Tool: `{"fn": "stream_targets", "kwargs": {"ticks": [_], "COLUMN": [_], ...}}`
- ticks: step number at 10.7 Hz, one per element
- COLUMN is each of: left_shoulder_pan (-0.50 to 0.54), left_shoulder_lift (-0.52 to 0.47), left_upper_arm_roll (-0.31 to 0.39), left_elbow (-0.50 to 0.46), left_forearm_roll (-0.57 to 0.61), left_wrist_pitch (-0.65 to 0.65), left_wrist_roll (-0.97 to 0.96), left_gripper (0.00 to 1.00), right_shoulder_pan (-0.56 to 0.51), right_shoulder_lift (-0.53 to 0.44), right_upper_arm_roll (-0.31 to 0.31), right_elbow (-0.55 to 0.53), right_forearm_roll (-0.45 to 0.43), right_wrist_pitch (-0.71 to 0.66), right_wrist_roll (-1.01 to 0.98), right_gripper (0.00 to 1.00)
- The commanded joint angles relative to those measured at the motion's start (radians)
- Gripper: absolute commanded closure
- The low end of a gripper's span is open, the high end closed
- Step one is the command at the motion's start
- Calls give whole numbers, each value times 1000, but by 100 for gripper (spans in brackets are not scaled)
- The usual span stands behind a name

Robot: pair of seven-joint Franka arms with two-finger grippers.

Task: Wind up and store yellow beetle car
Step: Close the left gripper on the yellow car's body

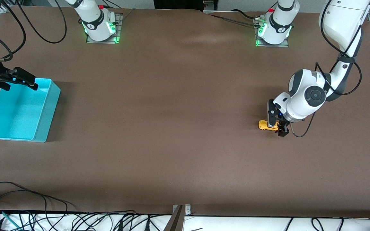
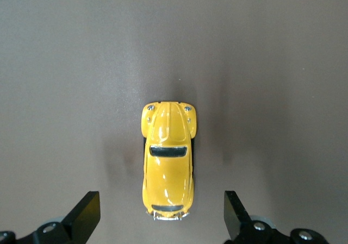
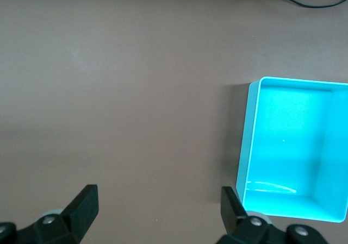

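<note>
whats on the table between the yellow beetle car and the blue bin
Nothing: the front view shows only bare brown table between the yellow beetle car, under the left gripper, and the blue bin.

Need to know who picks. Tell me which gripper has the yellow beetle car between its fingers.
Neither yet: the left gripper is open, still above the yellow beetle car. The right gripper is open by the turquoise bin.

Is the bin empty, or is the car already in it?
Empty. The bin shows only its bare turquoise floor. The car stands on its wheels on the table, below the open left gripper.
</note>
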Motion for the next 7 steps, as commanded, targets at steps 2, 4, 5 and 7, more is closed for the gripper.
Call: {"fn": "stream_targets", "kwargs": {"ticks": [2,4,5,7], "left_shoulder_pan": [-1,-3,-3,5], "left_shoulder_lift": [35,35,37,38], "left_upper_arm_roll": [1,-1,-1,-1], "left_elbow": [-39,-39,-39,-39], "left_forearm_roll": [28,29,29,28], "left_wrist_pitch": [107,112,112,112], "left_wrist_roll": [14,22,23,27], "left_gripper": [0,57,75,95], "right_shoulder_pan": [-4,-4,-4,-4], "right_shoulder_lift": [-6,-6,-6,-6], "right_upper_arm_roll": [7,6,6,6], "right_elbow": [1,1,1,1], "right_forearm_roll": [-18,-19,-28,-28], "right_wrist_pitch": [1,1,1,1], "right_wrist_roll": [1,0,1,1], "right_gripper": [0,0,0,0]}}
